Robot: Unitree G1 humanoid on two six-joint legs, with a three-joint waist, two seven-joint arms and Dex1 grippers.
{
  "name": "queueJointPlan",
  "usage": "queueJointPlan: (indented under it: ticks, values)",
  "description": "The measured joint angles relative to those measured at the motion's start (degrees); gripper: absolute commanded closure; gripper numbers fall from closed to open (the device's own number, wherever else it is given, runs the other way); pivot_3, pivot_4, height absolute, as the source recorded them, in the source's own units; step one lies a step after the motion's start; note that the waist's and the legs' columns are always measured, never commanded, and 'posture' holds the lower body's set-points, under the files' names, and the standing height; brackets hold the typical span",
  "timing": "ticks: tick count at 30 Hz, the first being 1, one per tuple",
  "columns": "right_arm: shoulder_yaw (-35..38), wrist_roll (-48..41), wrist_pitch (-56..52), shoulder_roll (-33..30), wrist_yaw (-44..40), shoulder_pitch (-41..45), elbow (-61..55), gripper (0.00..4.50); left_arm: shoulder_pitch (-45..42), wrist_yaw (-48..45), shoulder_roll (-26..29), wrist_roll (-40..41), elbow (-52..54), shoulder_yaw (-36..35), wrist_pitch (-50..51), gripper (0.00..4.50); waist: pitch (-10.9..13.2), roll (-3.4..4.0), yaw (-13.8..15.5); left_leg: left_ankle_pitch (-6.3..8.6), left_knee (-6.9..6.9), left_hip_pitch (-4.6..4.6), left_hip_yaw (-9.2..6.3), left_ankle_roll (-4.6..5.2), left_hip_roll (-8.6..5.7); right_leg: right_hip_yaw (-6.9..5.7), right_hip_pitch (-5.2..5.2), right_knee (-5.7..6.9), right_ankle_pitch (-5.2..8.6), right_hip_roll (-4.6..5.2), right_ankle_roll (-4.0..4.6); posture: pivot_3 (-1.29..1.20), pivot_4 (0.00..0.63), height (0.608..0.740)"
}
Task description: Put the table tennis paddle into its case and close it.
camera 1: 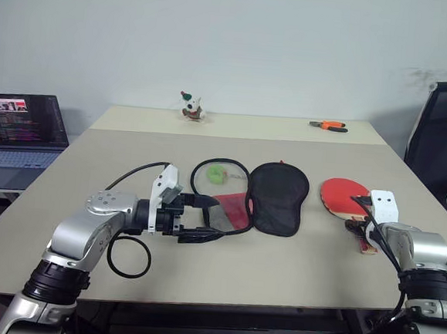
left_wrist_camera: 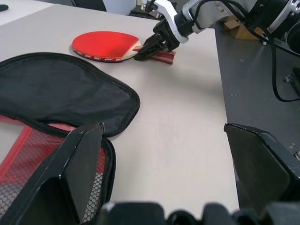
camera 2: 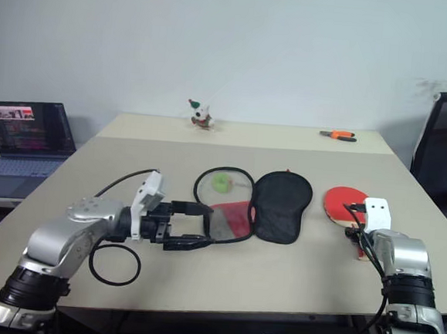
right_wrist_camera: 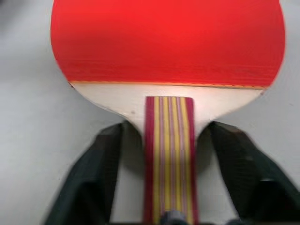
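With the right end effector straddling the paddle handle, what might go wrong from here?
1. The right end effector sits around the table tennis paddle handle with gaps either side; closing off-centre could twist it.
2. The case lies unheld; the open left end effector is beside it, so insertion may push it away.

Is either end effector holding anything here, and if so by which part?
Nothing is clearly held. The right end effector straddles the paddle's handle, its fingers still apart from it. The left end effector is open by the case.
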State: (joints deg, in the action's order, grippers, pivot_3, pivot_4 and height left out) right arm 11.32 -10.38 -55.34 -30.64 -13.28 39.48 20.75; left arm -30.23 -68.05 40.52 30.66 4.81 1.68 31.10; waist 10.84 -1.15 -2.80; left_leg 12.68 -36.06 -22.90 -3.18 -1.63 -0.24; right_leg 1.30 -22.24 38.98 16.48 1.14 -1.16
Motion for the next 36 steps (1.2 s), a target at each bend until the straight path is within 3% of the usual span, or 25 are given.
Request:
queueJointPlan:
  ticks: [3,12,19,23,25,36]
  values:
    - [0.90,0.08,0.45,0.74,1.79,0.03,-0.13,3.39,0.63,0.35,0.05,0.05,0.15,-0.63,0.15,0.00,0.00,0.00,0.16,0.00,-0.01,-0.01,0.00,0.00,-0.03,0.01,0.00,0.00,-0.01,0.02,-0.02,0.00,0.150,0.740]
    - [2.86,-0.50,-6.32,3.16,6.87,2.30,-13.00,3.39,2.84,1.37,0.45,0.47,1.53,-2.24,1.07,0.00,0.07,0.11,0.20,0.00,0.11,-0.10,0.01,0.00,0.00,0.04,-0.18,0.00,-0.02,0.02,0.01,0.00,0.150,0.740]
    - [5.82,-2.70,-15.59,18.09,13.81,6.97,-26.80,3.39,2.97,2.23,0.59,0.71,1.59,-2.53,1.08,0.00,0.07,0.11,-0.03,0.00,0.11,-0.10,-0.11,0.00,0.09,-0.01,-0.17,0.03,-0.02,0.02,0.03,0.00,0.150,0.740]
    - [5.22,-2.48,-16.85,30.14,18.64,5.91,-27.56,3.39,2.90,2.40,0.56,0.71,1.57,-2.52,1.06,0.00,0.08,0.13,-0.02,0.00,0.13,-0.12,-0.19,0.00,0.04,0.01,-0.23,0.04,-0.02,0.02,0.03,0.00,0.150,0.740]
    - [4.30,-2.17,-16.20,33.25,20.11,5.27,-27.39,3.39,2.88,2.45,0.53,0.73,1.57,-2.52,1.06,0.00,0.08,0.13,-0.01,0.00,0.12,-0.22,-0.21,0.00,0.00,0.02,-0.33,0.03,-0.02,0.05,0.03,0.00,0.150,0.740]
    - [2.20,0.21,-6.17,33.83,21.17,4.87,-18.03,3.39,2.41,2.32,1.77,2.00,1.15,-5.11,1.23,0.00,0.08,0.13,0.68,0.00,0.09,-0.41,-0.21,0.00,0.01,-0.09,-0.52,0.06,-0.03,0.04,0.05,0.00,0.150,0.740]
